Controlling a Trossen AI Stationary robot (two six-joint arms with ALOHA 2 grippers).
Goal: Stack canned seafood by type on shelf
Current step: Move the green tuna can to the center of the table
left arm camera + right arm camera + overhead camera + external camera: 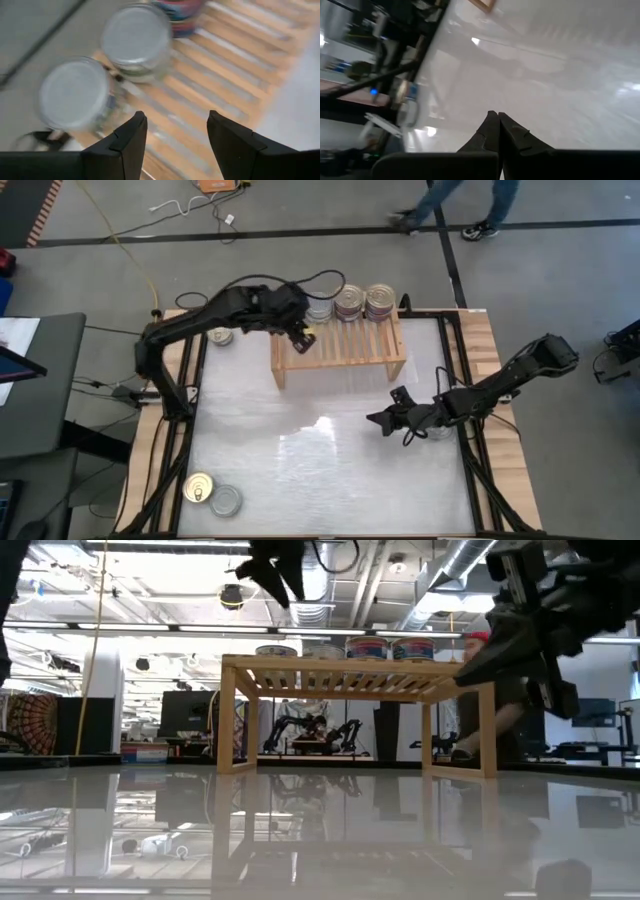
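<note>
Two arms are at my table. My left gripper (301,337) hangs above the left end of the light-wood shelf (340,345), which stands at the back middle of the white table (330,460). In the left wrist view its two dark fingers (125,145) stand partly apart with nothing between them, only the shelf slats below. Just beyond them I see two silver-topped tins (137,40), one on the slats and one (75,95) at the shelf's edge.

From above, three stacks of canned seafood (350,302) line the back of the shelf, side by side. One more tin (220,336) sits on the table's left edge behind the left arm. Two loose tins lie at the near left corner, touching: one with a gold pull-tab lid (200,488), one plain silver (227,501).

My right gripper (378,420) rests low over the table's right middle, well apart from the shelf. Its fingers (496,131) are pressed fully together, holding nothing.
</note>
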